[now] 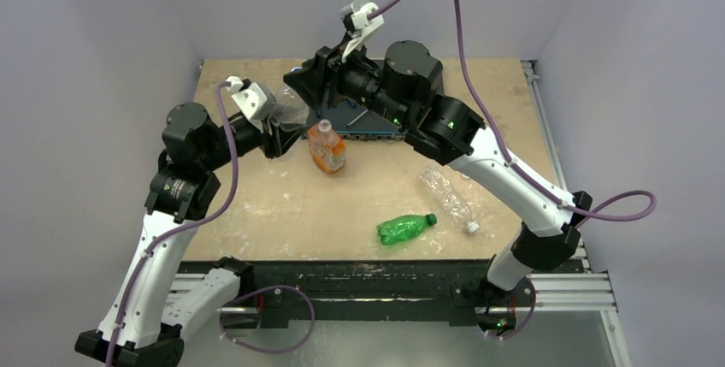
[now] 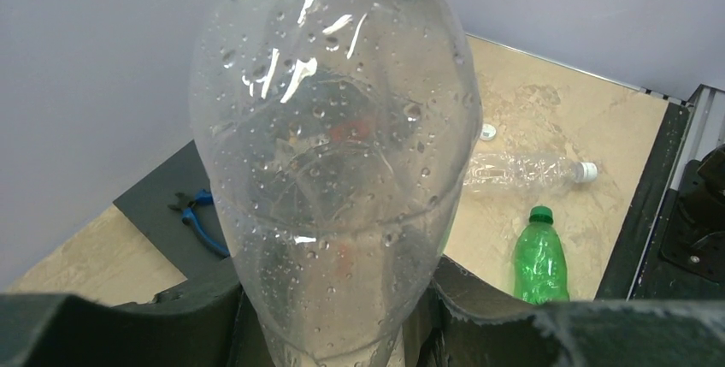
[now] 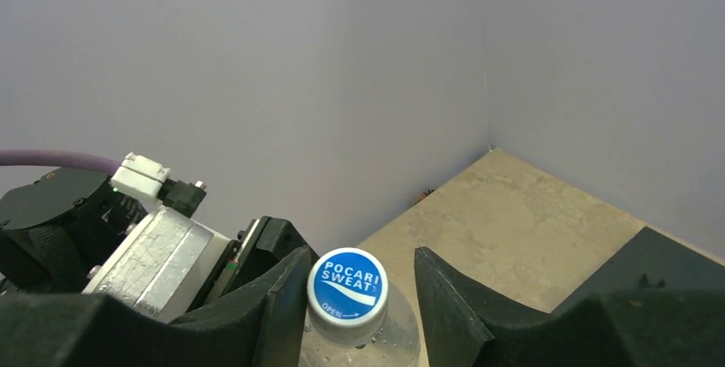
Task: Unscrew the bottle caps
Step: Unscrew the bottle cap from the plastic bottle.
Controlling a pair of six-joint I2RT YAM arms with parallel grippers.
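Left hand (image 2: 338, 337) clamped on a clear bottle (image 2: 333, 170); right hand (image 3: 362, 269) apart around its cap (image 3: 347, 286).
The wet clear bottle fills the centre of the left wrist view. Its blue-topped cap sits bottom centre of the right wrist view, with a gap to the right finger. On the worktop (image 1: 256, 213) lie a green bottle (image 1: 406, 227) and a second clear bottle (image 1: 447, 198), both capped; an orange-label bottle (image 1: 327, 146) stands at centre.

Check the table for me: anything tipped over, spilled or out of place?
Two bottles lie on their sides toward the near edge, both still capped: the green bottle and the clear bottle beside it. A loose cap sits alone on the table. No spill shows.
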